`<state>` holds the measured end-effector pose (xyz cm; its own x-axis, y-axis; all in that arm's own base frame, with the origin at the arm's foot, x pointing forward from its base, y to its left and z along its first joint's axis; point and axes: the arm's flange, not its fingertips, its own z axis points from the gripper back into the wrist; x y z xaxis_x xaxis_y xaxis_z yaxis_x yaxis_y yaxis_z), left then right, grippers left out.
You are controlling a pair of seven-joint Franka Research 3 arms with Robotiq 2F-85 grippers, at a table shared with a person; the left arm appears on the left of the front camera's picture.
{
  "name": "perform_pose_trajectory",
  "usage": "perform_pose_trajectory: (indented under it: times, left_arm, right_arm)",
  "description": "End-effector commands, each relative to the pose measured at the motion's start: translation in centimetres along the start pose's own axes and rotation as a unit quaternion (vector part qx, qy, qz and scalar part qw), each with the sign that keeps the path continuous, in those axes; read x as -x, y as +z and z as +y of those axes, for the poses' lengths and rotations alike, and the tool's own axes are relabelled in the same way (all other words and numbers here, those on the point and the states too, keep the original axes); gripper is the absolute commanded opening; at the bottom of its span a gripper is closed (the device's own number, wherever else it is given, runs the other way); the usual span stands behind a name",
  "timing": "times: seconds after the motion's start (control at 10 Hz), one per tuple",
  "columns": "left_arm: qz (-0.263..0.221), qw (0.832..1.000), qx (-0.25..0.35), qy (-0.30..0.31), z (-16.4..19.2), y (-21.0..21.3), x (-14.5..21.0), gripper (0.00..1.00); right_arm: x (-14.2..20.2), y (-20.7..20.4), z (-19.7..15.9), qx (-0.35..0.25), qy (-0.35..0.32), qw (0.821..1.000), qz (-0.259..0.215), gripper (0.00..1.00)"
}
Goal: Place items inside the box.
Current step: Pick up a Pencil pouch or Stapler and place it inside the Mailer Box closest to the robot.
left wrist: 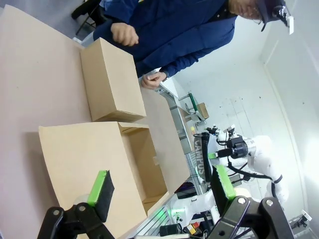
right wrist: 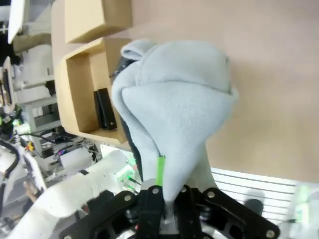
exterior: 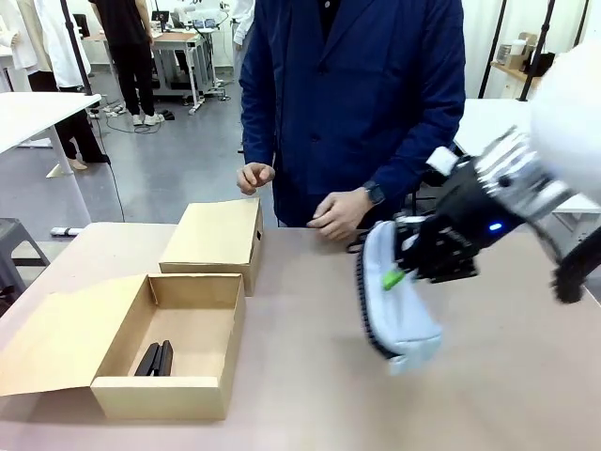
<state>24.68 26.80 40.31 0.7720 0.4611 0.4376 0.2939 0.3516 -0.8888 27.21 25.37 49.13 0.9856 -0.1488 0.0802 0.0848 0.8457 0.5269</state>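
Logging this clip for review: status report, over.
Right gripper shut on grey pouch, airborne right of box. Left gripper open, empty. Stapler inside box. Person's hand at far edge.

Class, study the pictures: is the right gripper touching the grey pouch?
Touching. The right wrist view shows the right gripper pinching a fold of the grey pouch between its fingers.

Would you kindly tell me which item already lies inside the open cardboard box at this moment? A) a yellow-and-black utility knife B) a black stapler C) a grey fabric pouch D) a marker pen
B: the black stapler lies on the floor of the open cardboard box, while the grey pouch hangs pinched in the right gripper above the table, outside the box.
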Motion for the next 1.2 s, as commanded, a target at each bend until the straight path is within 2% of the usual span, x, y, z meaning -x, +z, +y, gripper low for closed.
perform_pose_trajectory:
  times: [0.0,0.1,0.3,0.4,0.5,0.7,0.8,0.9,1.0,1.1]
  left_arm:
    - [-0.009,1.0,0.011,-0.012,-0.1,0.0,-0.1,1.0]
    - [-0.009,1.0,0.011,-0.012,-0.1,0.0,-0.1,1.0]
    - [-0.009,1.0,0.011,-0.012,-0.1,0.0,-0.1,1.0]
    - [-0.009,1.0,0.011,-0.012,-0.1,0.0,-0.1,1.0]
    - [-0.009,1.0,0.011,-0.012,-0.1,0.0,-0.1,1.0]
    - [-0.009,1.0,0.011,-0.012,-0.1,0.0,-0.1,1.0]
    - [-0.009,1.0,0.011,-0.012,-0.1,0.0,-0.1,1.0]
    - [-0.009,1.0,0.011,-0.012,-0.1,0.0,-0.1,1.0]
    - [-0.009,1.0,0.011,-0.012,-0.1,0.0,-0.1,1.0]
    - [-0.009,1.0,0.011,-0.012,-0.1,0.0,-0.1,1.0]
  right_arm:
    - [-0.1,-3.4,7.5,0.001,-0.089,0.996,-0.018,0.04]
    - [0.0,-4.5,10.2,-0.012,-0.122,0.992,-0.025,0.04]
    - [1.2,-6.6,15.1,-0.041,-0.179,0.983,0.006,0.04]
    - [1.7,-7.1,15.8,-0.058,-0.183,0.98,0.052,0.04]
    - [2.4,-5.6,12.9,-0.029,-0.148,0.988,0.01,0.04]
    - [2.4,-5.6,12.9,-0.029,-0.148,0.988,0.01,0.04]
    - [1.8,-6.5,14.4,-0.032,-0.163,0.986,0.031,0.04]
    - [3.1,-6.7,14.6,-0.002,-0.107,0.994,0.01,0.04]
    - [2.6,-8.4,16.4,0.001,-0.063,0.998,0.011,0.04]
    - [1.7,-10.2,18.3,-0.003,-0.011,0.999,0.044,0.04]
